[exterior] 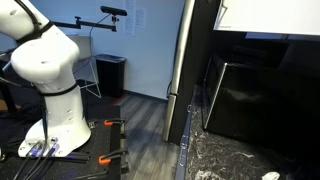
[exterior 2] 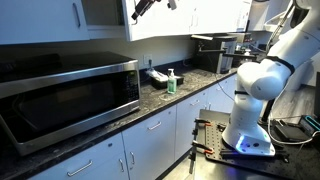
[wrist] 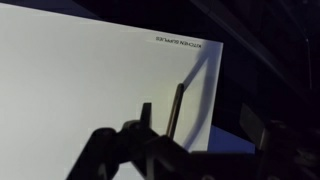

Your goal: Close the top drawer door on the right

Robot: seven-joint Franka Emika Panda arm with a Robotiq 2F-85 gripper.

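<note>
**Gripper (wrist: 185, 150) facing the white upper cabinet door (wrist: 90, 90), fingers apart.**

In the wrist view the flat white door fills most of the picture. Its slim bar handle (wrist: 177, 108) stands just beyond the gap between the two dark fingers (wrist: 105, 150). The fingers are spread and grip nothing, and I cannot tell if they touch the panel. A small printed label (wrist: 180, 40) sits near the corner of the door. In an exterior view the gripper is high above the microwave (exterior 2: 70, 95) and to its right, at the upper cabinets, where the door hangs swung out beside a dark opening. Right of the microwave, on the dark countertop (exterior 2: 160, 100), stands a green bottle (exterior 2: 171, 82).
</note>
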